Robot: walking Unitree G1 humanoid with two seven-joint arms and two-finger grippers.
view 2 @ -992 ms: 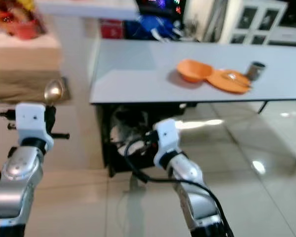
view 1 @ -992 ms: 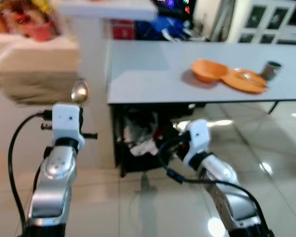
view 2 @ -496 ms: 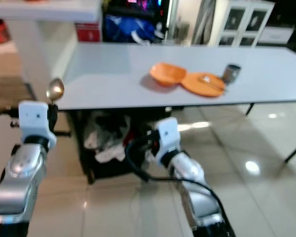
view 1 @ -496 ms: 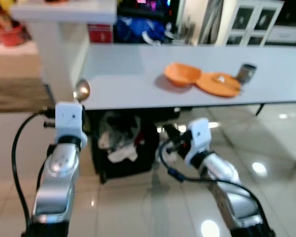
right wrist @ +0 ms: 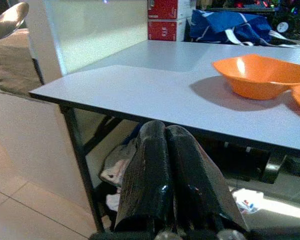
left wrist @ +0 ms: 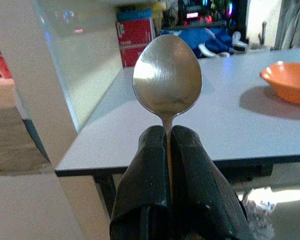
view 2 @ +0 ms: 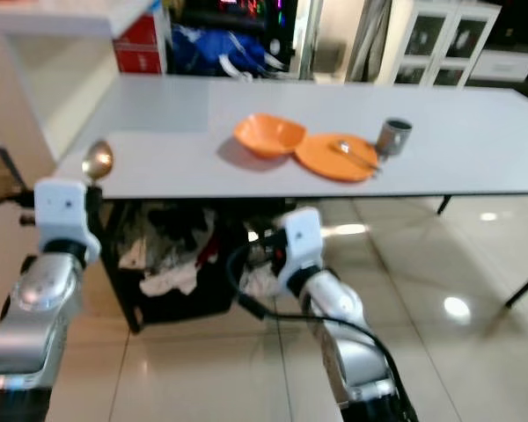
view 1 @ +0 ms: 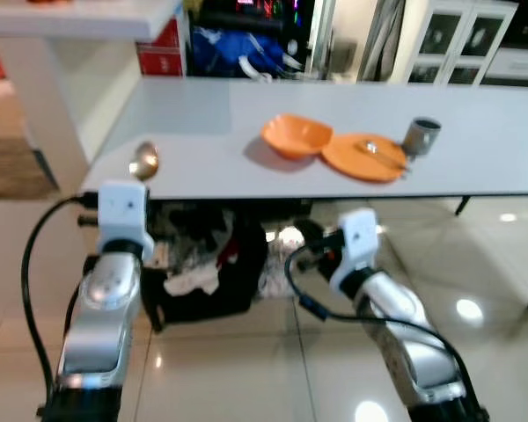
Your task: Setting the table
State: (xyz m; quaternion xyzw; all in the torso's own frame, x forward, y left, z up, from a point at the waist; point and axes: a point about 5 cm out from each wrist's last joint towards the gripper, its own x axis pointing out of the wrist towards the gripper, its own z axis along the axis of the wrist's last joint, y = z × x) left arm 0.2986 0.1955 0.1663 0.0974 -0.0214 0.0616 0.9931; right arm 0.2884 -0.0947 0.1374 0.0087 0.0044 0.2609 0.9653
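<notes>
Now the table point(view 1: 202, 158) looms nearer, left jaws gripping the spoon point(left wrist: 167, 77) (right jaws closed).

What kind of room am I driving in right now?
Probably a home dining area: a long grey table holds an orange bowl, orange plate and cup, with white glass-door cabinets behind and glossy tile floor.

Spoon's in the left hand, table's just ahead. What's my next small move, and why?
Probably step closer to the table. The left hand grips the spoon upright, short of the near edge, while the orange plate and bowl sit farther in, likely beyond reach.
</notes>
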